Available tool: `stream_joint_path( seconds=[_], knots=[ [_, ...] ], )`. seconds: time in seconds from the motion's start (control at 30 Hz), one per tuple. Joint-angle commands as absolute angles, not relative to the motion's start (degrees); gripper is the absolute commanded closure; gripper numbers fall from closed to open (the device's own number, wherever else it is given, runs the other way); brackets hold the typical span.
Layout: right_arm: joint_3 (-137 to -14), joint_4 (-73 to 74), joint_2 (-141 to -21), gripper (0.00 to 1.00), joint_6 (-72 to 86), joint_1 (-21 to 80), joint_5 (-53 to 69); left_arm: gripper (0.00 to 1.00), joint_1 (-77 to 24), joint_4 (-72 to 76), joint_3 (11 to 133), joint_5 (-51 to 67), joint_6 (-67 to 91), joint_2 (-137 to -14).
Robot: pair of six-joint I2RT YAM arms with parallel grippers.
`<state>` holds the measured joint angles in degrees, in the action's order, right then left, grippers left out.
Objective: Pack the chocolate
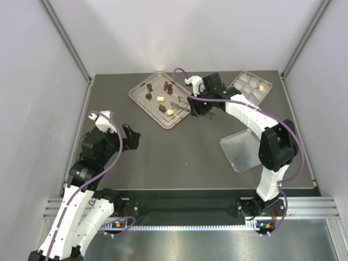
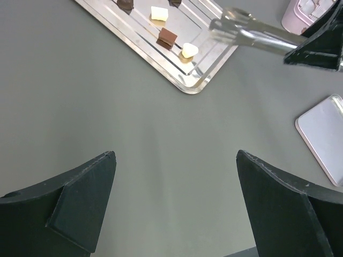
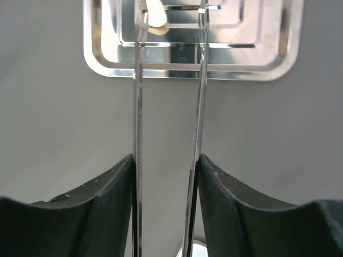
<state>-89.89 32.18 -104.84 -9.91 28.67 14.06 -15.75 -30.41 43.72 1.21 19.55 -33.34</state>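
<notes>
Several tiny dark brown and cream chocolate pieces (image 1: pixel 162 108) lie on a silver tray (image 1: pixel 142 93) at the back. One cream piece (image 1: pixel 261 87) sits in a cup of the pink box (image 1: pixel 247 86). My right gripper (image 1: pixel 197 107) is shut on metal tongs (image 1: pixel 179 104), whose tips reach over the tray's near corner. In the right wrist view my right gripper (image 3: pixel 165 160) holds the tongs (image 3: pixel 138 107) with their arms apart, and a cream piece (image 3: pixel 154 13) lies by the left tip. My left gripper (image 1: pixel 133 138) is open and empty over bare table; it also shows in the left wrist view (image 2: pixel 176 155).
A flat silvery lid (image 1: pixel 239 149) lies on the table at the right, beside my right arm. The left wrist view shows the tray corner (image 2: pixel 187 85), the tongs (image 2: pixel 252 35) and the lid (image 2: pixel 324 134). White walls enclose the table.
</notes>
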Motion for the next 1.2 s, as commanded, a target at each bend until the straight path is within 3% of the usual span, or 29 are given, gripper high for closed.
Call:
stream_joint_path(
  seconds=[0.0,1.17],
  knots=[
    [-90.7,28.5,-105.6,0.51,-14.9,31.0,16.0,0.01,-15.7,-27.5,44.4,0.5,19.2,-32.3],
    [-95.4,26.9,-115.4,0.54,-16.5,33.1,13.4,0.01,-15.8,-27.2,44.3,0.6,19.2,-32.2]
  ],
)
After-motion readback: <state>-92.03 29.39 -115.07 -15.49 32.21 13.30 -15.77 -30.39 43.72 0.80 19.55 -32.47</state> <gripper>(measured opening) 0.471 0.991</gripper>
